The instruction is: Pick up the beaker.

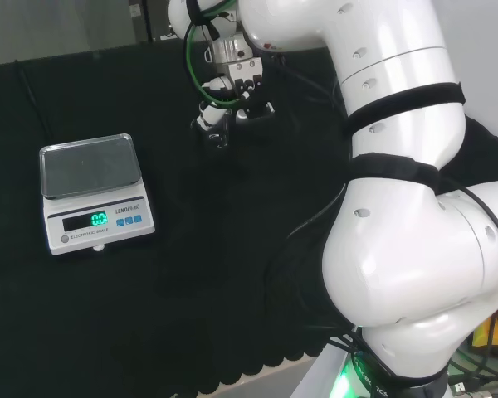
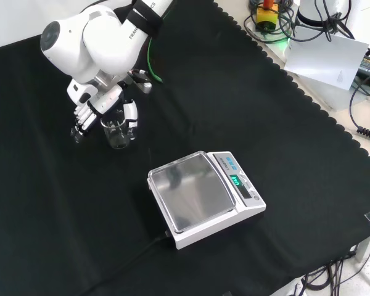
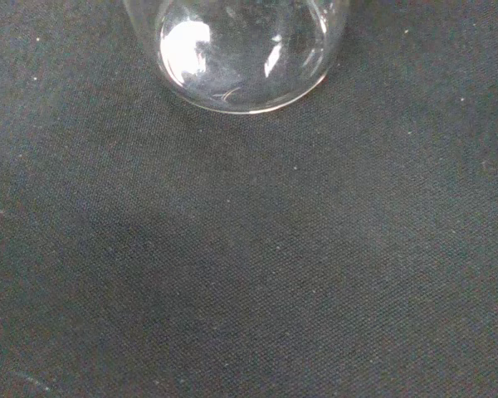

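The beaker [image 2: 118, 133] stands upright on the counter [image 2: 246, 98], right between the robot hand [image 2: 102, 111]'s fingers and thumb. They look spread open on either side of the glass, though I can't tell if they actually touch. I'd close evenly on both sides and lift straight up so it doesn't tip. The arm reaches down with the palm side-on.

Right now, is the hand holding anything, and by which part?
The hand has its fingers open on either side of the clear beaker. The beaker is still on the cloth.
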Available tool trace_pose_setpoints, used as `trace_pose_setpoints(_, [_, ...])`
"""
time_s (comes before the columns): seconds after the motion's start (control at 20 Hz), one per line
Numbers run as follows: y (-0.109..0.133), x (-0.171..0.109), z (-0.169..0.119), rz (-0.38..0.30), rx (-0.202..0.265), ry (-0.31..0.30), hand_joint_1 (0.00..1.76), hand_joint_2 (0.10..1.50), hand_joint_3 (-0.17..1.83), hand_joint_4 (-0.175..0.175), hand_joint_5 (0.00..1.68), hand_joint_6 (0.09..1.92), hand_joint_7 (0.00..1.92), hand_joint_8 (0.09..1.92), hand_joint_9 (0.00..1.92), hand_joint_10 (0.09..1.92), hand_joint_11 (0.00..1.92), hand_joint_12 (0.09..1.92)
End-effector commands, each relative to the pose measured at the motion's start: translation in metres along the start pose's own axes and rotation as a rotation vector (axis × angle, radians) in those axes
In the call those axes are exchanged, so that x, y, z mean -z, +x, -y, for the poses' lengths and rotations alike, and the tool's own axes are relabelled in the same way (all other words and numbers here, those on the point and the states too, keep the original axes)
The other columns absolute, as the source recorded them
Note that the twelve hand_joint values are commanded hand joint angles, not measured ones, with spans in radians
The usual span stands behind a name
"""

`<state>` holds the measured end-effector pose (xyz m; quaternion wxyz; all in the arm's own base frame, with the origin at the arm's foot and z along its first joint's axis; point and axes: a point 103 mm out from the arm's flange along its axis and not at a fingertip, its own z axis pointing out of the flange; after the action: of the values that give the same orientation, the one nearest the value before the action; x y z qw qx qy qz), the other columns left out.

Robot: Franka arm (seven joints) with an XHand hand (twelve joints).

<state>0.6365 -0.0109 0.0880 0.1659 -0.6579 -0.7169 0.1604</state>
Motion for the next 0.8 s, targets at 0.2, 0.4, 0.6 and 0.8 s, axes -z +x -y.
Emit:
trace_pose_setpoints(0.2, [0.0135, -0.0027, -0.0006, 0.036, 0.015, -0.073, 0.87, 0.67, 0.50, 0.075, 0.38, 0.09, 0.36, 0.70, 0.63, 0.66, 0.41, 1.37])
trace_pose_setpoints(0.4, [0.0152, -0.0017, -0.0023, 0.059, 0.011, -0.117, 1.10, 0.64, 0.78, 0.005, 0.49, 1.09, 0.63, 1.00, 1.05, 0.64, 1.02, 0.99])
trace_pose_setpoints(0.6, [0.0163, -0.0017, -0.0042, 0.074, 0.015, -0.148, 1.12, 0.90, 0.58, -0.151, 0.76, 1.35, 0.67, 1.39, 1.07, 1.04, 1.25, 0.79])
trace_pose_setpoints(0.8, [0.0164, -0.0028, -0.0061, 0.083, 0.015, -0.159, 1.23, 0.89, 0.65, -0.026, 0.78, 1.42, 0.78, 1.47, 1.07, 1.20, 1.23, 0.84])
